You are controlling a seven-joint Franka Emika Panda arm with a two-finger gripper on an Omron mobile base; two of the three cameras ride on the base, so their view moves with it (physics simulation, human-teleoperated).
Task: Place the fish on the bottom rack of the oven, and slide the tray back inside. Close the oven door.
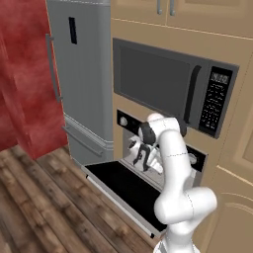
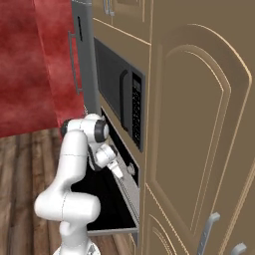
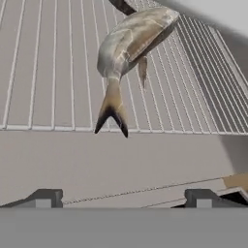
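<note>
The pale grey-silver fish (image 3: 128,43) lies on the bottom rack (image 3: 48,72), a silver wire grid, with its forked tail pointing toward the rack's front bar. My gripper (image 3: 123,198) hangs open just in front of that bar, short of the tail, with nothing between its fingertips (image 3: 46,197). In the left base view the gripper (image 1: 141,155) reaches into the mouth of the oven (image 1: 129,121), above the oven door (image 1: 123,190), which lies folded down flat. The right base view shows the open oven door (image 2: 99,204) under my arm.
A dark microwave (image 1: 168,84) sits directly above the oven. The grey fridge (image 1: 81,74) stands to its left, beside a red wall. Tan cabinet fronts (image 2: 199,124) fill the right side. Wooden floor (image 1: 39,207) lies in front of the open door.
</note>
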